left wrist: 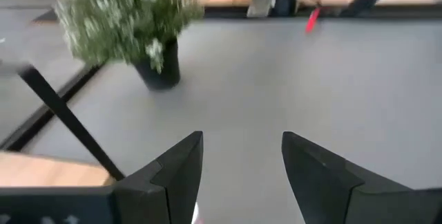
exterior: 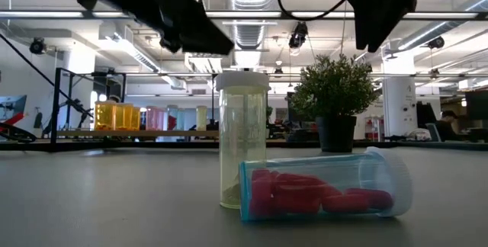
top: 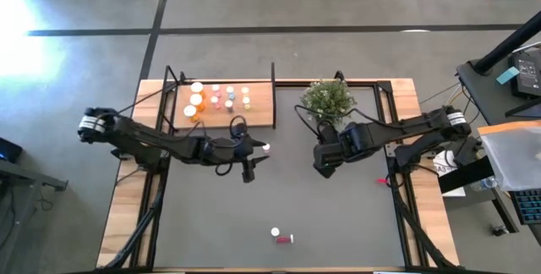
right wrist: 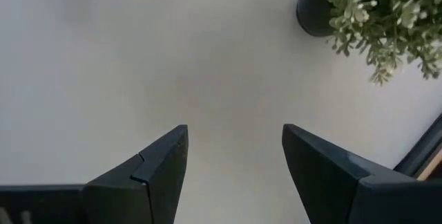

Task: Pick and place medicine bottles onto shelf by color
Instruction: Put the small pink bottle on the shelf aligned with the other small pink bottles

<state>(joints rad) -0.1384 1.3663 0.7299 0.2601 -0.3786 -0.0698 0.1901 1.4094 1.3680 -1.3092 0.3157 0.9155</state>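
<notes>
The wooden shelf (top: pixel 224 105) lies at the far left of the table and carries several small white-capped bottles (top: pixel 221 98), orange ones at its left end. One clear bottle (exterior: pixel 242 136) stands upright near the front edge. A pale blue bottle with red pills (exterior: pixel 320 190) lies on its side in front of it. My left gripper (top: pixel 259 152) is open, raised, just in front of the shelf's near right corner. A small white cap (top: pixel 265 147) shows at its fingertips. My right gripper (top: pixel 325 167) is open and empty, raised beside the potted plant. My left gripper stands open with a small white-capped thing (left wrist: pixel 196 214) showing at the inner edge of one finger. I cannot tell whether it touches it.
A green potted plant (top: pixel 328 101) stands at the far middle of the table, behind the right gripper. A thin dark upright (top: pixel 273 95) edges the shelf's right end. A small red thing (top: pixel 382 181) lies by the right arm's base. The dark mat's middle (top: pixel 279 194) is bare.
</notes>
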